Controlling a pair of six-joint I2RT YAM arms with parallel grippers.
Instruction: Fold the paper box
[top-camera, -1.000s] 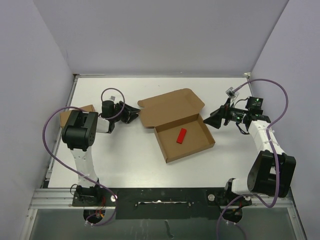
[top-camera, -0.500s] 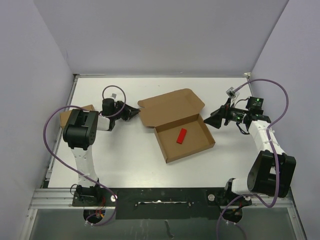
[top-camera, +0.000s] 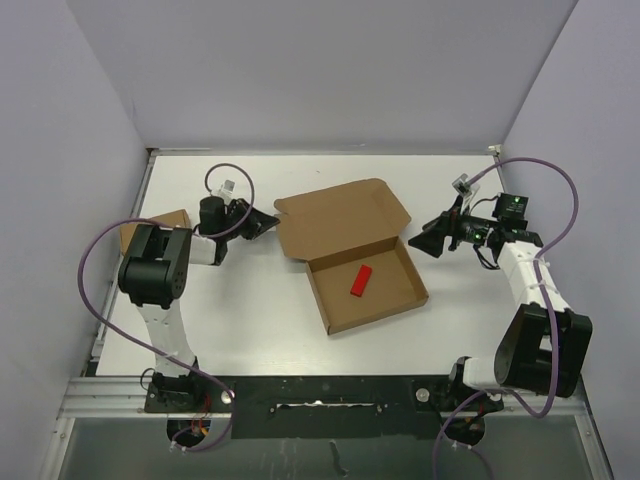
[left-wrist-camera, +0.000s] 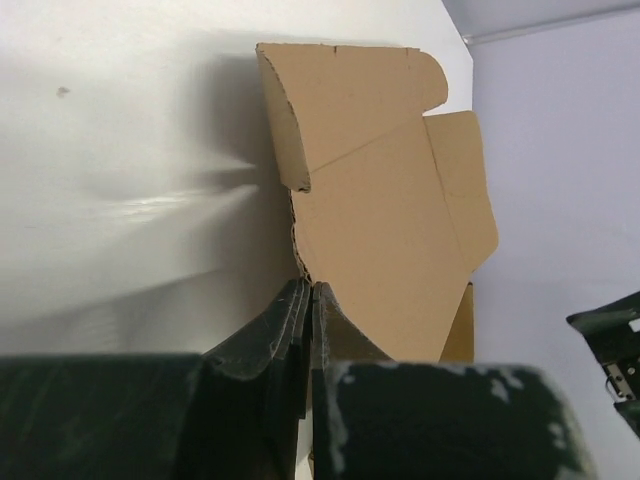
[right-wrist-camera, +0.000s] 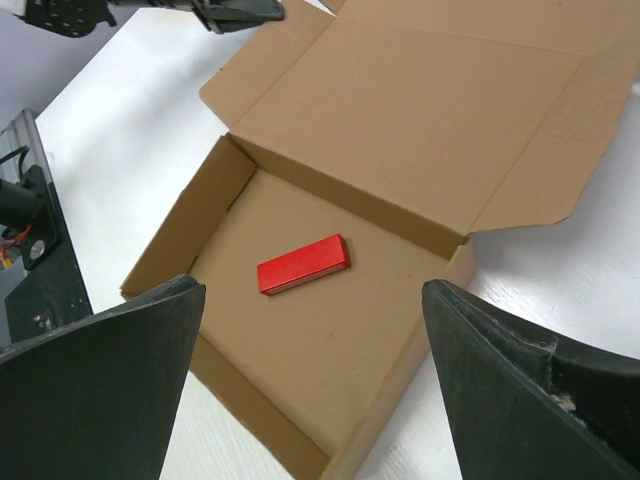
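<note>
The paper box (top-camera: 340, 215) lies open in the middle of the table, lid flat toward the back and tray (top-camera: 385, 300) toward the front. A small red block (top-camera: 361, 281) rests inside the tray. My left gripper (top-camera: 268, 222) is at the lid's left side flap, and in the left wrist view its jaws (left-wrist-camera: 312, 290) are pressed together on the edge of the paper box (left-wrist-camera: 390, 200). My right gripper (top-camera: 420, 243) hovers open just off the box's right side; its wrist view looks down on the paper box (right-wrist-camera: 400, 110) and red block (right-wrist-camera: 303, 265) between wide-spread fingers (right-wrist-camera: 120, 380).
A smaller brown cardboard box (top-camera: 150, 225) sits at the far left, partly behind the left arm. Grey walls close in the table at the left, back and right. Purple cables loop above both arms.
The left jaws have closed on the lid's left flap. The whole box has shifted and turned slightly, its front corner moving toward the near left. The right arm stayed put.
</note>
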